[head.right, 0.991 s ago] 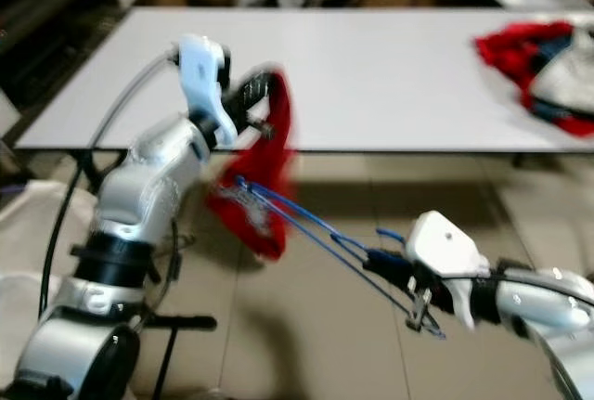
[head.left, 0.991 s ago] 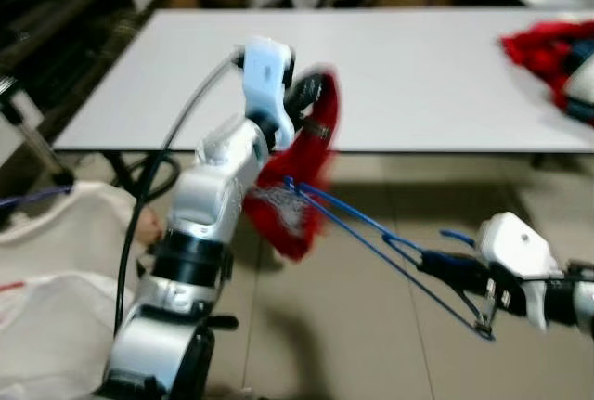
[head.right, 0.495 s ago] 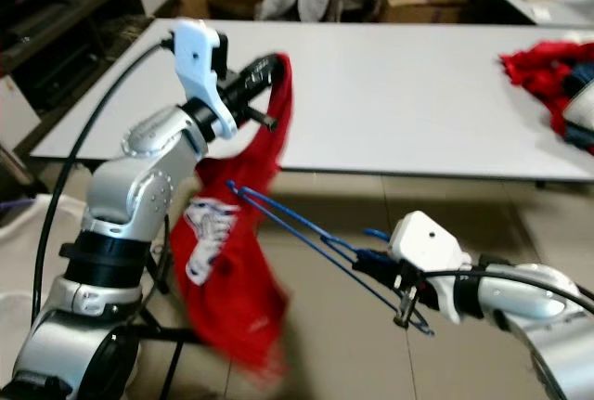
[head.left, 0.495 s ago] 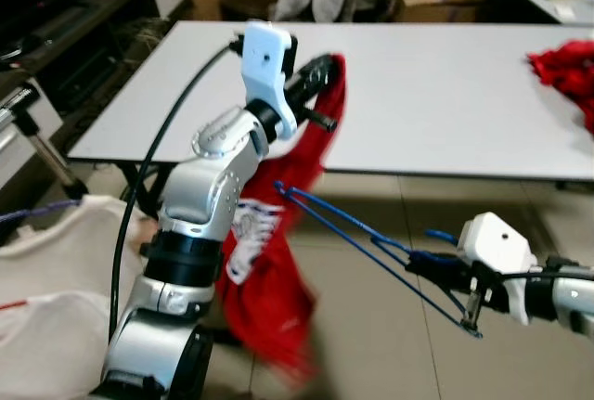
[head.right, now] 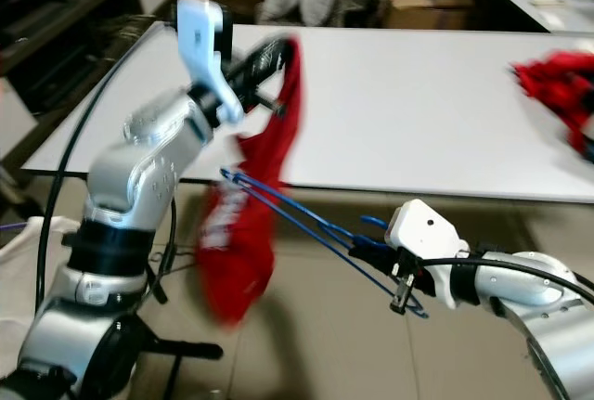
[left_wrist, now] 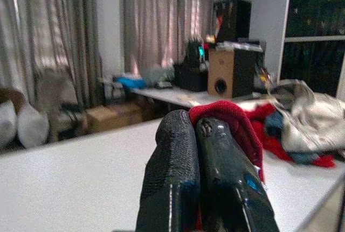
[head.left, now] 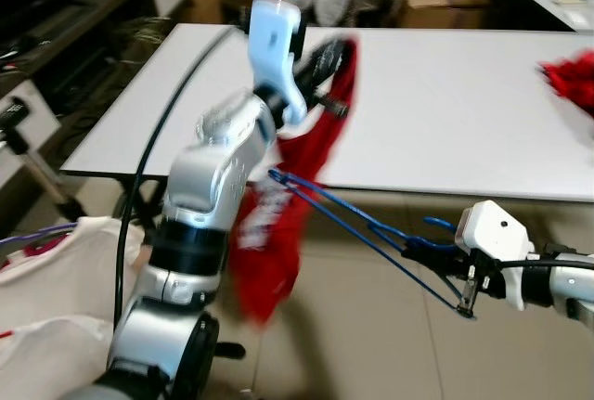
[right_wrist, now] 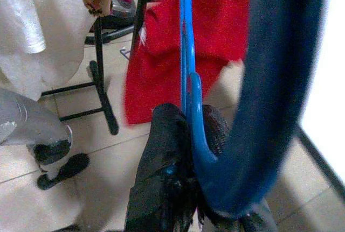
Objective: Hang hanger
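The blue hanger [head.left: 371,233] is clamped in the right gripper [head.left: 444,268], its far end in front of a red shirt [head.left: 283,205]. The left gripper [head.left: 327,57] pinches the shirt's top, raised before a white table [head.left: 445,94].

light: even indoor, table [head.left: 445,94] bright | blur: motion-smeared red cloth [head.left: 278,233] | background: dim

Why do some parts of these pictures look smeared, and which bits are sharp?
In the left eye view the red shirt hanging from the left pincer is motion-blurred; the blue hanger reads crisper. In the right wrist view, the near hanger hook is out of focus.
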Controlling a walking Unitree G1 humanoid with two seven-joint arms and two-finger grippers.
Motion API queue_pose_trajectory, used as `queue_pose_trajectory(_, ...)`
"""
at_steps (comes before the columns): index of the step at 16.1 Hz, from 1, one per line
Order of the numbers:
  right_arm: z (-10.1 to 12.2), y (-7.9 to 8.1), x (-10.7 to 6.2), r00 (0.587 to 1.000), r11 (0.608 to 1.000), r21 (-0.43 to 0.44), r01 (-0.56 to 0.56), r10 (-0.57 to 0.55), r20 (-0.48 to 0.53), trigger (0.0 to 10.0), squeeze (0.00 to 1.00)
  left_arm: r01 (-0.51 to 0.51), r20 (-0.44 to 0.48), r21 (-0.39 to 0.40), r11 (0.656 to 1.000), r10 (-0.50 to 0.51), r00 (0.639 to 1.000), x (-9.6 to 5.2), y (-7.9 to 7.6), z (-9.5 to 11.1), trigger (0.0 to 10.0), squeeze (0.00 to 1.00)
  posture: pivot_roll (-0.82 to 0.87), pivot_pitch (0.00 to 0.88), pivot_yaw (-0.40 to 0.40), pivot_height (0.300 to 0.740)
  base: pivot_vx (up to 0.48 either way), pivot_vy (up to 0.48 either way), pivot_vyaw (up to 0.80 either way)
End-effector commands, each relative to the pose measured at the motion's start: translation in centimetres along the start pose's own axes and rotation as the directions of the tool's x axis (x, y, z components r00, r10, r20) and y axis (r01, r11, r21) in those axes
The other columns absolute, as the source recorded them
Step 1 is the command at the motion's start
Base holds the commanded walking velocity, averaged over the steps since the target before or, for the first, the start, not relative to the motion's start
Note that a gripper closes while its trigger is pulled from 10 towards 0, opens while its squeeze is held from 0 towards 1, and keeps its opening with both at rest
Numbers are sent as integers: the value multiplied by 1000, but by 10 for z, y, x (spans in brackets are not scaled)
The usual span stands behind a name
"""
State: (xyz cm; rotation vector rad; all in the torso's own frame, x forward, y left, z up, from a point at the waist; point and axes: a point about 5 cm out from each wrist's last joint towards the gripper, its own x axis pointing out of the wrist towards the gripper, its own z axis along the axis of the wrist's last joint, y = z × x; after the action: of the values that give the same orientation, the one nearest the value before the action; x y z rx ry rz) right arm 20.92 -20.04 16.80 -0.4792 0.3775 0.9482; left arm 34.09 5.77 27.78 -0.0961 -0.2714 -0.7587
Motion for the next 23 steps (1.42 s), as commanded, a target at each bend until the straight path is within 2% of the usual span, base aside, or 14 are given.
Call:
queue_pose_trajectory(1, 3, 0, 2, 1000, 1000, -21, -12, 12, 7, 10000, 0, 8, 24, -11, 1000, -8, 1000, -2, 2, 6, 10000, 0, -72, 0, 26, 740, 330, 0, 0)
queue_pose_trajectory(3, 3, -3, 4, 1000, 1000, -21, -6, 7, 8, 10000, 0, 49, 58, -50, 998, -46, 997, 3, -5, 14, 10000, 0, -69, 0, 27, 740, 334, 0, 0)
queue_pose_trajectory(6, 3, -5, 5, 1000, 1000, -22, 2, -1, 10, 10000, 0, 90, 75, -65, 994, -85, 994, 7, -11, 20, 10000, 0, -65, 0, 27, 740, 333, 0, 0)
queue_pose_trajectory(11, 4, -5, 6, 1000, 1000, -10, 8, -8, 21, 10000, 0, 76, 62, -71, 995, -72, 996, 6, -9, 17, 10000, 0, -63, 0, 28, 740, 335, 0, -563)
queue_pose_trajectory(18, 7, -10, 8, 999, 999, -38, -19, 20, 25, 10000, 0, 59, 72, -73, 996, -54, 996, 5, -4, 21, 10000, 0, -61, 0, 24, 740, 336, 0, 0)
queue_pose_trajectory(20, 5, -32, 15, 1000, 995, -94, 23, -24, -11, 10000, 0, 70, 97, -81, 994, -62, 993, 6, -4, 28, 10000, 0, -63, 0, 26, 740, 337, 0, 0)
queue_pose_trajectory(22, 8, -61, 19, 994, 984, -158, 86, -95, -46, 10000, 0, 70, 126, -87, 994, -59, 990, 6, -1, 37, 10000, 0, -63, 0, 24, 740, 334, 0, 0)
queue_pose_trajectory(23, 16, -94, 21, 976, 956, -224, 191, -209, -63, 10000, 0, 69, 160, -91, 993, -54, 986, 6, 3, 47, 10000, 0, -61, 0, 14, 740, 334, 0, 0)
